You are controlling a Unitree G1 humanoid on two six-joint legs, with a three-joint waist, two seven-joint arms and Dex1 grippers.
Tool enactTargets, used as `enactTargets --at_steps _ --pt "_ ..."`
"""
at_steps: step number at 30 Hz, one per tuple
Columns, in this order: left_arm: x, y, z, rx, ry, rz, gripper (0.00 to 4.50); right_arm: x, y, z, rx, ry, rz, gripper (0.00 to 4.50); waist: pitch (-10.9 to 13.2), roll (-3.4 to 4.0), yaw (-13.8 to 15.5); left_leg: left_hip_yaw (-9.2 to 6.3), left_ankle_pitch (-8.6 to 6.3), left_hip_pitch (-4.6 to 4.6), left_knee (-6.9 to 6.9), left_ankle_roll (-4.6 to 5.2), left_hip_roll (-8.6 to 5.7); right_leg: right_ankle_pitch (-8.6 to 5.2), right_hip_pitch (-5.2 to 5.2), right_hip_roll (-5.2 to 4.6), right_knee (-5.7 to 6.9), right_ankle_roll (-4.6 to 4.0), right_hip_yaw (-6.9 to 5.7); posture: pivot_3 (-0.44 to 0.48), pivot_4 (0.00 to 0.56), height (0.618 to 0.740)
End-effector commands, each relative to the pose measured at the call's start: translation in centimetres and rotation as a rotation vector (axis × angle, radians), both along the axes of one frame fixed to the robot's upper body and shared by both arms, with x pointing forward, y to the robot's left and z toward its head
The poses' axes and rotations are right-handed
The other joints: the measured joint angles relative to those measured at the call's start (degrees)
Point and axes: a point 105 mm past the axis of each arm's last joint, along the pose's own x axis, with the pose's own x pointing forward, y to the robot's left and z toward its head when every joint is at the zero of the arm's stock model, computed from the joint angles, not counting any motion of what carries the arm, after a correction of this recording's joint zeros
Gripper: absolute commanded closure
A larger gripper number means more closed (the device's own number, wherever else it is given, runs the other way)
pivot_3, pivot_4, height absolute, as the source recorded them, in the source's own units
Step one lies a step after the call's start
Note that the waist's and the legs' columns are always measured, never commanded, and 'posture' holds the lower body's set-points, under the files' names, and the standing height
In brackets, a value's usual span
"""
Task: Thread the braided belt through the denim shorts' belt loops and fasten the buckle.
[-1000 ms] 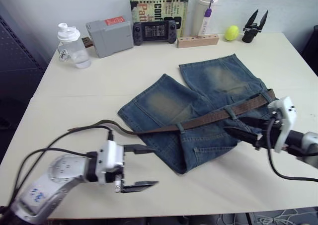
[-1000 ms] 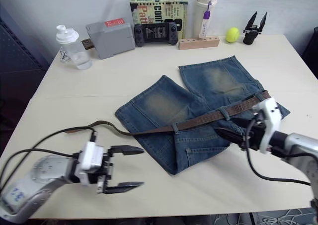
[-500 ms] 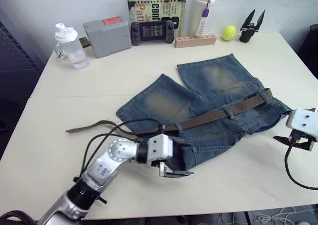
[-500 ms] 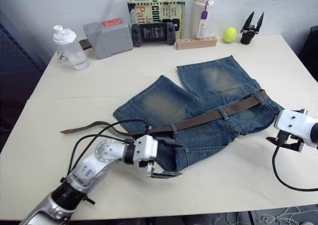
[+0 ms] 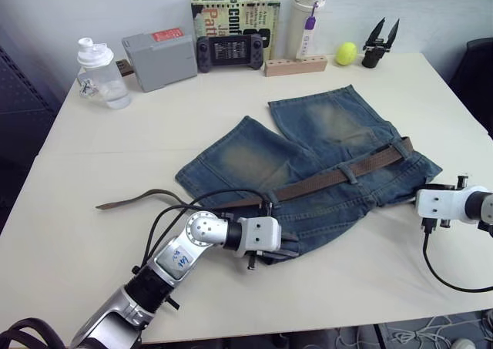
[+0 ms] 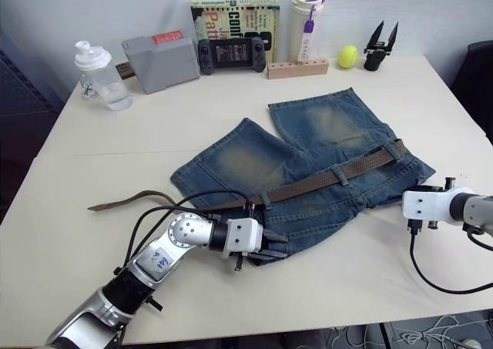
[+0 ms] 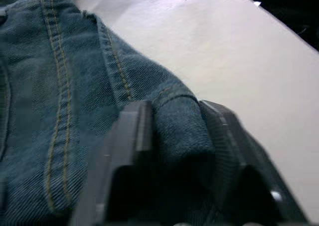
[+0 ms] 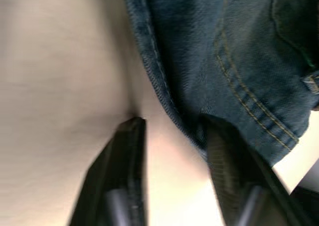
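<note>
The denim shorts (image 5: 308, 149) lie flat in the middle of the table. The braided belt (image 5: 323, 181) runs along the waistband through belt loops (image 5: 350, 172). Its tan tail (image 5: 131, 201) trails onto the table at the left. The buckle is hidden. My left gripper (image 5: 277, 245) is at the shorts' near corner, shut on a fold of denim (image 7: 174, 131). My right gripper (image 8: 172, 128) is at the shorts' right edge. Its fingers stand a little apart astride the hem (image 8: 164, 101), with bare table showing between them.
Along the table's far edge stand a clear bottle (image 5: 96, 72), a grey box (image 5: 158, 56), a game controller (image 5: 227, 51), a book (image 5: 235, 10), a tumbler (image 5: 306, 21), a wooden block (image 5: 295, 65), a yellow ball (image 5: 344, 54) and a black gripper tool (image 5: 377, 45).
My left gripper swung in from the table's front to the shorts' near corner and shut on the denim. My right gripper moved to the shorts' right hem and its jaws narrowed.
</note>
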Motion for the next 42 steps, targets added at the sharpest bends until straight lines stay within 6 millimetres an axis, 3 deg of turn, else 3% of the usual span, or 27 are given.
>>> enactTargets --at_steps 1,5,9,12,17,22,26,30,39,42 --pt "2.6 3.9 0.0 0.021 -0.049 0.144 3.94 0.3 3.0 -1.5 0.096 0.049 0.067 4.42 0.0 -0.07 -0.3 -0.03 0.0 0.02 -0.01 0.0 0.04 0.0 0.01 0.02 -0.01 0.0 0.01 0.0 0.15 0.726" --pt "4.7 10.5 -1.1 0.135 -0.111 0.257 3.94 -0.5 8.7 -0.3 0.268 0.093 0.187 4.47 0.0 -0.07 -1.4 -0.36 -0.02 0.34 -0.08 -0.05 0.21 -0.05 -0.02 0.13 0.02 -0.1 -0.02 0.0 0.15 0.726" --pt "5.2 15.2 -1.4 0.15 -0.08 0.347 3.94 -2.2 14.5 0.4 0.422 0.162 0.26 4.47 -0.1 0.0 -1.4 -0.3 -0.1 0.6 -0.18 -0.2 0.3 -0.16 -0.02 0.13 0.17 -0.3 -0.01 0.0 0.15 0.726" --pt "5.0 18.5 -1.8 0.188 -0.08 0.389 3.94 -3.4 17.6 0.4 0.486 0.194 0.283 4.47 0.0 0.18 -1.1 -0.32 -0.14 0.59 -0.14 -0.25 0.28 -0.19 -0.08 0.08 0.25 -0.34 -0.03 0.0 0.15 0.726" --pt "4.9 23.5 -2.1 0.298 -0.121 0.474 3.94 -3.5 18.8 0.2 0.483 0.154 0.267 4.47 -0.1 0.3 -1.2 -0.33 -0.15 0.6 -0.14 -0.25 0.22 -0.19 -0.09 0.04 0.27 -0.35 -0.04 0.0 0.15 0.726" --pt "5.8 26.6 -1.6 0.394 -0.243 0.544 3.94 -2.6 16.7 -0.6 0.352 0.115 0.241 4.47 -0.1 0.35 -1.3 -0.19 -0.15 0.72 -0.21 -0.26 0.19 -0.21 -0.09 0.03 0.37 -0.37 0.0 0.0 0.15 0.726" --pt "6.1 27.5 -1.3 0.409 -0.285 0.566 3.94 -2.1 17.2 0.2 0.354 0.089 0.285 4.47 -0.1 0.44 -1.4 -0.11 -0.15 0.77 -0.21 -0.25 0.18 -0.21 -0.09 0.04 0.41 -0.37 0.03 0.0 0.15 0.726" --pt "5.2 28.0 -2.4 0.419 -0.266 0.57 3.94 -1.4 18.1 -0.1 0.345 0.056 0.313 4.47 -0.1 0.44 -1.4 -0.09 -0.15 0.78 -0.21 -0.26 0.19 -0.21 -0.09 0.04 0.43 -0.37 0.03 0.0 0.15 0.726" --pt "3.3 25.4 -3.4 0.36 -0.251 0.517 3.94 -1.2 17.1 -1.6 0.285 0.064 0.293 4.47 -0.2 0.55 -1.6 0.02 -0.16 0.86 -0.36 -0.25 0.21 -0.23 -0.12 0.03 0.42 -0.4 0.03 0.0 0.15 0.726" --pt "2.4 24.3 -3.6 0.349 -0.227 0.49 3.94 -0.6 15.9 -1.9 0.226 0.046 0.266 4.47 -0.2 0.57 -1.4 0.05 -0.17 0.89 -0.39 -0.24 0.19 -0.24 -0.12 -0.03 0.42 -0.39 0.02 0.0 0.15 0.726"
